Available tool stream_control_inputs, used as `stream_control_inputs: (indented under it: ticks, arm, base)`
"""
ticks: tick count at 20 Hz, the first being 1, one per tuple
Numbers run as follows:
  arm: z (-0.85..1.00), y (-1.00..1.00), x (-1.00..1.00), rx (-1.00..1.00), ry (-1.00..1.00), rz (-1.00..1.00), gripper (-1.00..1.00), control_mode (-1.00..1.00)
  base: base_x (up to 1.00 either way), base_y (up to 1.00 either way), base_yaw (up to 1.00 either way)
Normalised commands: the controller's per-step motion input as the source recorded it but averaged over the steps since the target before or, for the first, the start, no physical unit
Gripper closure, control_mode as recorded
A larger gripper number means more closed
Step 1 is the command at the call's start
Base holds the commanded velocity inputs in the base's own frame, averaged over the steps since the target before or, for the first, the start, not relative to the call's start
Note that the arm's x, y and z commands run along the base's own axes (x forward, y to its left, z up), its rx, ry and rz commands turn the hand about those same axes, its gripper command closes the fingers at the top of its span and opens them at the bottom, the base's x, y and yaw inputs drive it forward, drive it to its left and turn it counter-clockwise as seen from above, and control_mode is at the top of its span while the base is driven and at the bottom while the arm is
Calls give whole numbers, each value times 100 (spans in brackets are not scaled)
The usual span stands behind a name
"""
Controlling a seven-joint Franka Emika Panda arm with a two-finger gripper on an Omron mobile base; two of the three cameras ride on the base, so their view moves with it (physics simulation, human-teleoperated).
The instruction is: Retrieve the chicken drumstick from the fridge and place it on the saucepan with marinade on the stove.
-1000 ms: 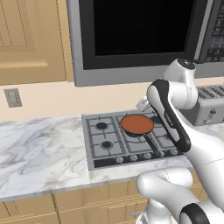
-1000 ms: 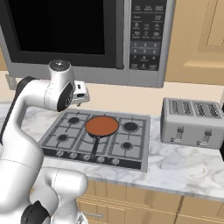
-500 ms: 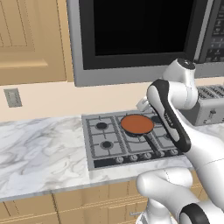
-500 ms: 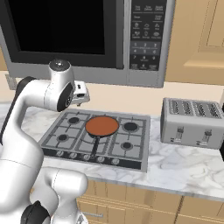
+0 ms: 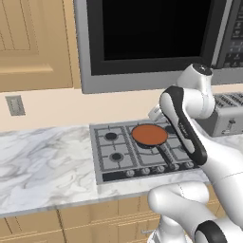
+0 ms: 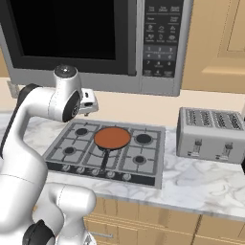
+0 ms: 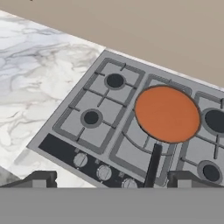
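Saucepan [image 7: 166, 114] with orange marinade [image 7: 167, 113] sits on centre of stove [image 7: 94, 131], handle pointing toward front knobs. Pincer [image 7: 109, 178] hangs above the front edge, jaws wide, holding nothing. Drumstick location: cannot tell; presumably in the fridge, away from this worktop [image 7: 39, 83].
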Motion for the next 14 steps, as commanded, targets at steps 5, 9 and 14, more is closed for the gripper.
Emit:
stream_control_inputs:
  ticks: [5,9,14]
  arm:
    - [0,0,0,0,0,0,-100,100]
    - [0,0,0,0,0,0,-100,100]
    - [0,0,0,0,0,0,-100,100]
  base:
    - [-11,1,35]
    - [-13,0,46]
    - [-22,0,53]
